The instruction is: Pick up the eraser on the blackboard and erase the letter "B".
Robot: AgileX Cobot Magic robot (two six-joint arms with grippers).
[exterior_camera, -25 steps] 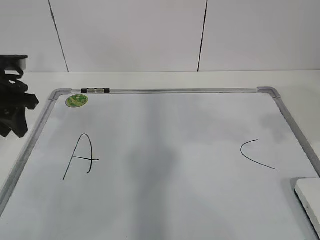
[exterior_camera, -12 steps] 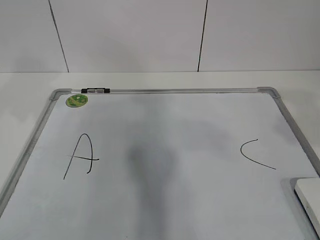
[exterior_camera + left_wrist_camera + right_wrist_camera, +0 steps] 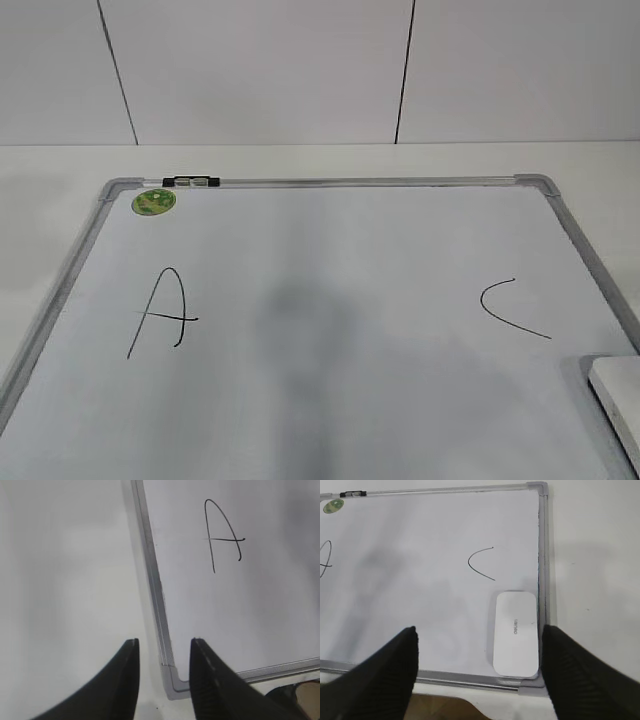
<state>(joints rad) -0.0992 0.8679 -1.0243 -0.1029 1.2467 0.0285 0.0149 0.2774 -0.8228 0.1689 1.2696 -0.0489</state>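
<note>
The blackboard (image 3: 330,250) is a white dry-erase board with a silver frame, lying flat on the table. The white eraser (image 3: 516,632) lies in the board's near right corner; only its edge (image 3: 620,395) shows in the exterior view. A black "A" (image 3: 162,312) and a black "C" (image 3: 510,308) are on the board. No letter "B" shows; the area between them is bare with a faint grey smudge. My left gripper (image 3: 162,645) is open above the board's near left corner. My right gripper (image 3: 477,632) is wide open and empty, above the near right corner.
A round green sticker (image 3: 153,201) and a small black clip (image 3: 190,181) sit at the board's far left corner. White table surrounds the board. A white wall stands behind. Neither arm shows in the exterior view.
The left arm, seen at the left edge of the exterior view one second ago, has left that view. The board and eraser have not moved.
</note>
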